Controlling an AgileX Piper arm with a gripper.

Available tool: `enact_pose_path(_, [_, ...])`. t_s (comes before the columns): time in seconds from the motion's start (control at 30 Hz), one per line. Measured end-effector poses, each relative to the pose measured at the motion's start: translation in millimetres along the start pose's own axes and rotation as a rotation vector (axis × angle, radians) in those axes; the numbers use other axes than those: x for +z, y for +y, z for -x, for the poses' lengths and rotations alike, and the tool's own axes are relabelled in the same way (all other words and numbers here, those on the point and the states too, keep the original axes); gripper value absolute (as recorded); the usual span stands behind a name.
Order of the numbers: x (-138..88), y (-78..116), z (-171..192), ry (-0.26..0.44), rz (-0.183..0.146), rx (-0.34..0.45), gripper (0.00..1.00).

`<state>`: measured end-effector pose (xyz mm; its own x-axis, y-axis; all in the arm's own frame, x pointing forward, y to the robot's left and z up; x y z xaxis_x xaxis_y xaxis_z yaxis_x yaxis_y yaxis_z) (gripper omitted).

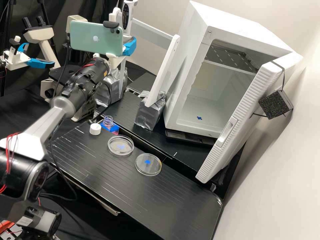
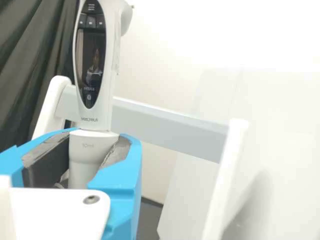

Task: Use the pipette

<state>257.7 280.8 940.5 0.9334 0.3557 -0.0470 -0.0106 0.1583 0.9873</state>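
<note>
In the high view the gripper [image 1: 129,47] is at the white rack's left end, its blue fingers at the upright pipette [image 1: 127,17]. The wrist view has the gripper [image 2: 94,150] shut on the pipette [image 2: 98,112] just below its dark display, one padded finger on each side. The rack's grey rail [image 2: 165,127] runs behind the pipette; whether they touch, I cannot tell. An open bottle [image 1: 108,121] with pink liquid stands in a blue holder, beside its white cap [image 1: 95,129]. Two clear round dishes, one [image 1: 120,150] near the bottle, the other [image 1: 148,169] farther right, lie on the bench.
The rack's right post [image 1: 163,71] rises from a silver-taped block [image 1: 150,113]. Right of it stands a white cabinet [image 1: 196,25] with its door [image 1: 248,113] open. A mint-green phone [image 1: 95,38] is mounted by the gripper. Cables hang along the arm.
</note>
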Motion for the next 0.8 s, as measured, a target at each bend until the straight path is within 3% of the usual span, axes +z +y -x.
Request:
enact_pose_path(0.1, [-6,-0.1,-17,-0.004,0.006,-0.026,0.00])
enact_pose_path(0.13, [-7,0.2,-21,-0.008,0.032,-0.027,0.00])
enact_pose_path(0.17, [-8,0.3,-27,-0.016,0.009,-0.032,0.00])
enact_pose_path(0.23, [-8,0.8,-34,-0.026,0.023,-0.032,0.00])
enact_pose_path(0.37, [-4,-0.5,-48,-0.076,0.000,-0.030,0.00])
enact_pose_path(0.5, [3,-4.6,-57,-0.103,0.018,-0.038,0.00])
enact_pose_path(0.8, [16,-19.6,-71,-0.148,0.021,-0.068,0.00])
